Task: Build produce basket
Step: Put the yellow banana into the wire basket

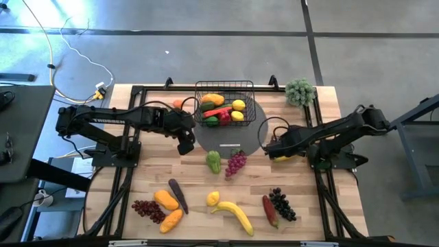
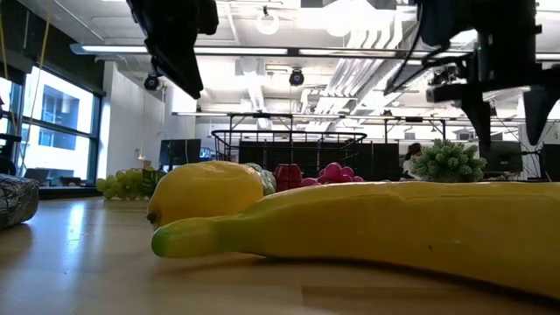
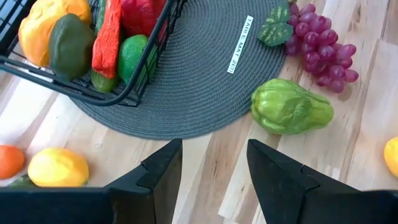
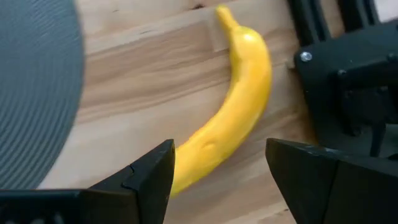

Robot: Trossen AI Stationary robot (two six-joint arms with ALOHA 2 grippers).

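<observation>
My right hand (image 4: pixel 217 180), fingers apart and empty, hovers over a banana (image 4: pixel 230 118) on the bench beside the mat; it looks light, stiff, slick—I'd pinch mid-body.

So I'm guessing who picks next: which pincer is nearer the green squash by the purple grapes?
Left. The left pincer hangs open just off the mat's edge beside the green squash; the right pincer is across the mat, open over a banana.
</observation>
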